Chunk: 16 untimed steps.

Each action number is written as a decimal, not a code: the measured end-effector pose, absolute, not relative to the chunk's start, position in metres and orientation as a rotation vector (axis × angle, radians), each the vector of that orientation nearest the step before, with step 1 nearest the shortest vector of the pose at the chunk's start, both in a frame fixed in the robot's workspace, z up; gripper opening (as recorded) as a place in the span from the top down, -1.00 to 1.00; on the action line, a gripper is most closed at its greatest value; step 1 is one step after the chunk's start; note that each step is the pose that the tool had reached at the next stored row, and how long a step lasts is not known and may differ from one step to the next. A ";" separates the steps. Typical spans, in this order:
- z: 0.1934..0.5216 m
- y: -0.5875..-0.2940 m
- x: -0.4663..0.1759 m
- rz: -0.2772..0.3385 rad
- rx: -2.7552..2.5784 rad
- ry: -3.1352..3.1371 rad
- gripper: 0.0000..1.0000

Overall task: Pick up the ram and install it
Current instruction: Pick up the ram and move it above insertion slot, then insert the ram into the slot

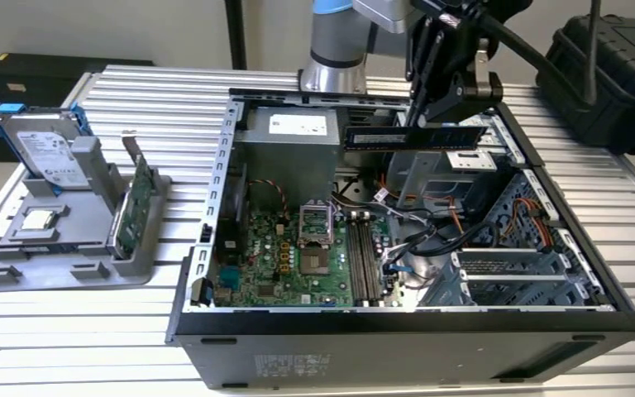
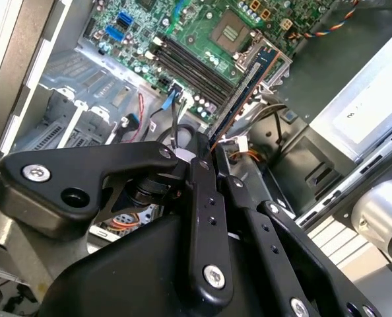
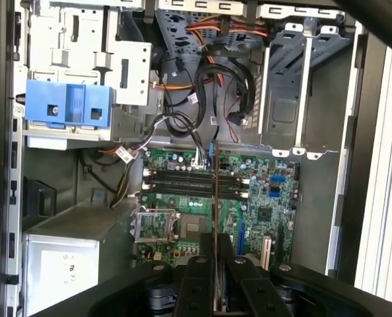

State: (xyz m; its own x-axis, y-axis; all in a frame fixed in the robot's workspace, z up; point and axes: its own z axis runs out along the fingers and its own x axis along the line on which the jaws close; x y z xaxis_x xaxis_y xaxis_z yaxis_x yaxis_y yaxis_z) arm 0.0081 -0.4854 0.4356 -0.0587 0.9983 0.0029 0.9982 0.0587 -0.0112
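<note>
Pincer (image 1: 441, 126) with ram (image 1: 389, 138) above open case (image 1: 406, 343)

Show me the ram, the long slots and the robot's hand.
ram (image 1: 389, 138), exterior view, flat blue face.
long slots (image 1: 364, 258), exterior view, middle of the row.
hand (image 1: 436, 125), exterior view, between its fingertips.

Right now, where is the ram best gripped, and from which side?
Probably on its flat faces at the upper long edge, from above: the ram hangs on edge over the case, leaving its lower edge free for a slot. The end effector grips it so.
</note>
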 end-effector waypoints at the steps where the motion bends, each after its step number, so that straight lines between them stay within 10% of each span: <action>1: 0.436 -0.485 0.009 0.010 -2.149 -2.278 1.00; 16: 0.436 -0.485 0.011 0.010 -2.150 -2.278 1.00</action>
State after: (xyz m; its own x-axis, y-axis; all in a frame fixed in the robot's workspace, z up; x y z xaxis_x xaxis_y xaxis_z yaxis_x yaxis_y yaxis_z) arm 0.0107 -0.4855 0.4356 -0.0578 0.9983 0.0029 0.9983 0.0578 -0.0112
